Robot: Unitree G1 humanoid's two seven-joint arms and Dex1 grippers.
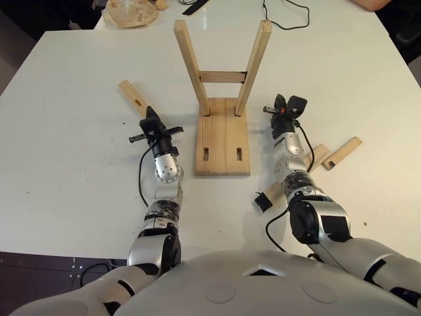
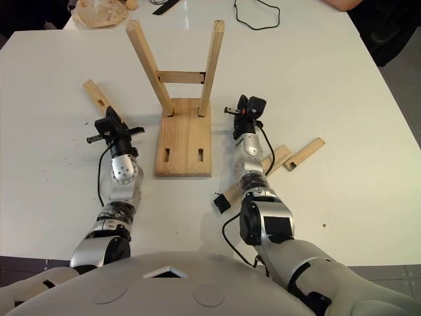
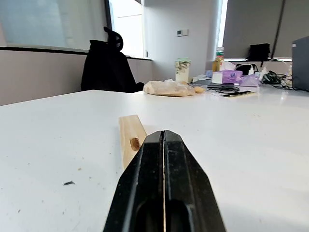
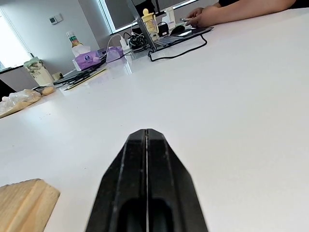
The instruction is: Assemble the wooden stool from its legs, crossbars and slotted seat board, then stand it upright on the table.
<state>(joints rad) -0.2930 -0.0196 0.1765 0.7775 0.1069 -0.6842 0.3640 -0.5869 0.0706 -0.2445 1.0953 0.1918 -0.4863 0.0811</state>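
Wrist views reveal left gripper (image 3: pixel 164 137) and right gripper (image 4: pixel 147 135) pinched closed, empty. Seat board (image 1: pixel 222 141) carries two legs (image 1: pixel 191 66) and one crossbar (image 1: pixel 222 77); loose pieces (image 1: pixel 132 97) lie beside it.

One flat pale wooden seat board (image 1: pixel 222 141) lies on the white table (image 1: pixel 79 164). Two long square wooden legs (image 1: pixel 191 66) stand in the board's far end, joined by one short wooden crossbar (image 1: pixel 222 76). Two rectangular slots (image 1: pixel 206 154) at its near end are empty. Left of the board lies one loose wooden stick (image 1: pixel 131 96). Right of the board lies one more (image 1: pixel 342 153), plus two partly covered wooden ends (image 1: pixel 318 154) that may be one stick or two.
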